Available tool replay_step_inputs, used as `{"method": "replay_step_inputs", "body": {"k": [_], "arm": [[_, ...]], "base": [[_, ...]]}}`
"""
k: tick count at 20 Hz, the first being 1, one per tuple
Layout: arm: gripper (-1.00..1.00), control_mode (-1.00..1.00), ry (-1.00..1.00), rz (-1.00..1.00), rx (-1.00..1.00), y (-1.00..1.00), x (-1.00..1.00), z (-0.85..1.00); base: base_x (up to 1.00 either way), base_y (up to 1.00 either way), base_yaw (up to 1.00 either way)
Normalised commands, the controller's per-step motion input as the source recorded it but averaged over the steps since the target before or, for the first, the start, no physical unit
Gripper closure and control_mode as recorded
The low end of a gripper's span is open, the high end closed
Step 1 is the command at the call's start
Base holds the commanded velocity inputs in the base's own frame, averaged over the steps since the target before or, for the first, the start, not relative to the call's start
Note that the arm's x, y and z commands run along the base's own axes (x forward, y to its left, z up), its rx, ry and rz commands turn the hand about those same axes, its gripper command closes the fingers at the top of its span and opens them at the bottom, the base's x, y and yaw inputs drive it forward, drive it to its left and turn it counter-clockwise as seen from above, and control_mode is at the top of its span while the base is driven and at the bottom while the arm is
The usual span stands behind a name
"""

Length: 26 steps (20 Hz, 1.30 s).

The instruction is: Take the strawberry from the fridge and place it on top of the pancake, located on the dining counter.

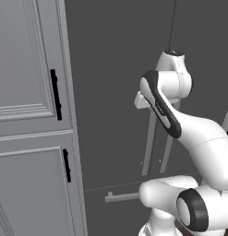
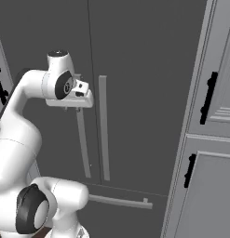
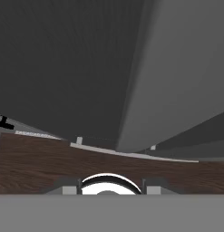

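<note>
The fridge (image 1: 115, 92) (image 2: 144, 69) (image 3: 63, 68) stands right ahead, dark grey, both doors and the bottom drawer closed. My gripper (image 1: 142, 102) (image 2: 74, 108) (image 3: 111, 186) hangs at the top end of the left door's long grey bar handle (image 1: 147, 143) (image 2: 84, 148) and points down along the door. In the hand view that handle (image 3: 177, 81) runs close by toward the floor. The fingertips (image 3: 70, 185) barely show, and the gripper is open with nothing visible between them. The strawberry, the pancake and the dining counter are out of view.
Light grey panelled cabinets with black handles flank the fridge on the left (image 1: 27, 115) and on the right (image 2: 214, 139). The right door's handle (image 2: 103, 130) stands beside the left one. A horizontal drawer handle (image 1: 122, 197) (image 2: 121, 202) sits low. Dark wooden floor (image 3: 41, 163) lies below.
</note>
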Motion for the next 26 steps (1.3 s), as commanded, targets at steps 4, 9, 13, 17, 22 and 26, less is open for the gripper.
{"method": "replay_step_inputs", "body": {"k": [4, 9, 13, 17, 22, 26], "arm": [[-1.0, 1.0, 0.0, 0.0, 0.0, 0.0, 0.0, 0.0], [-1.0, 1.0, 0.0, 0.0, 0.0, 0.0, 0.0, 0.0], [-1.0, 1.0, 0.0, 0.0, 0.0, 0.0, 0.0, 0.0], [-1.0, 1.0, 0.0, 0.0, 0.0, 0.0, 0.0, 0.0], [-1.0, 1.0, 0.0, 0.0, 0.0, 0.0, 0.0, 0.0], [-1.0, 1.0, 0.0, 0.0, 0.0, 0.0, 0.0, 0.0]], "base": [[-0.01, -0.01, 0.0], [-0.06, 0.0, 0.0], [-0.51, -0.04, -0.07], [-0.73, -0.13, -0.12], [-0.51, -0.11, -0.07], [-0.13, -0.2, -0.01]]}}
